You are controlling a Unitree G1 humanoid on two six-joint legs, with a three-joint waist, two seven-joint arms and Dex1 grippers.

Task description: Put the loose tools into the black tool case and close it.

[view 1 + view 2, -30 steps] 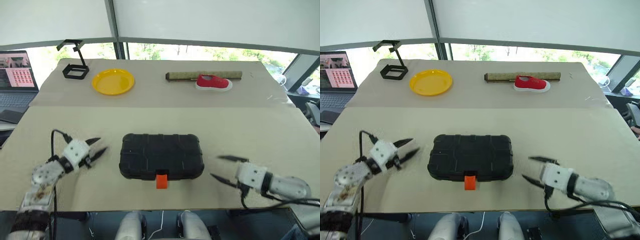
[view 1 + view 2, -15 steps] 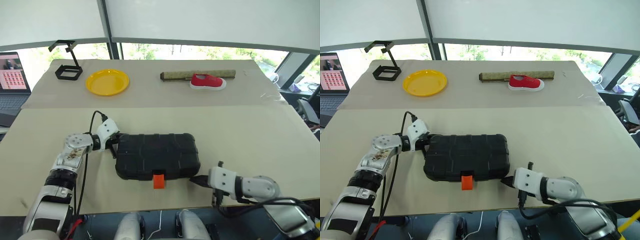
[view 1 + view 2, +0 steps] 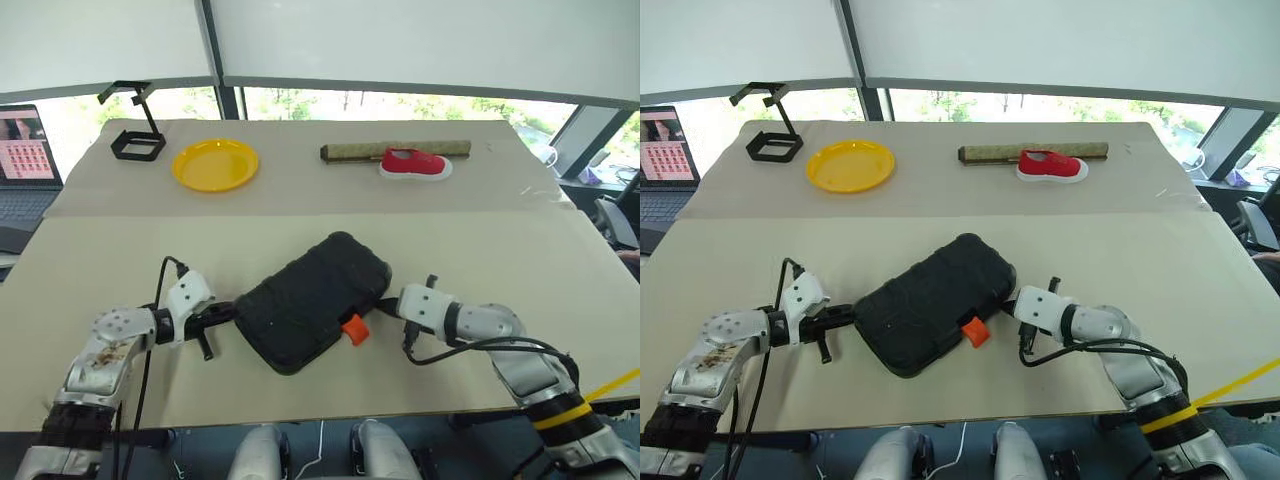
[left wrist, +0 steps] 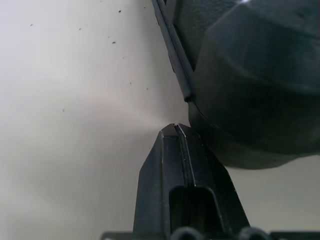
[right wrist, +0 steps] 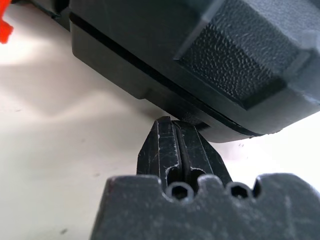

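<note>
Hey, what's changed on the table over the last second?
The black tool case has been swung round from square-on to diagonal, its orange latch now pointing toward the right arm. Both grippers went from open and apart to shut, the left gripper against the case's near-left corner, the right gripper at its right edge. The yellow plate, red shoe and wire stand have not moved.

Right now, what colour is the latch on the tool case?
Orange: the latch on the black tool case shows best in the left eye view.
</note>
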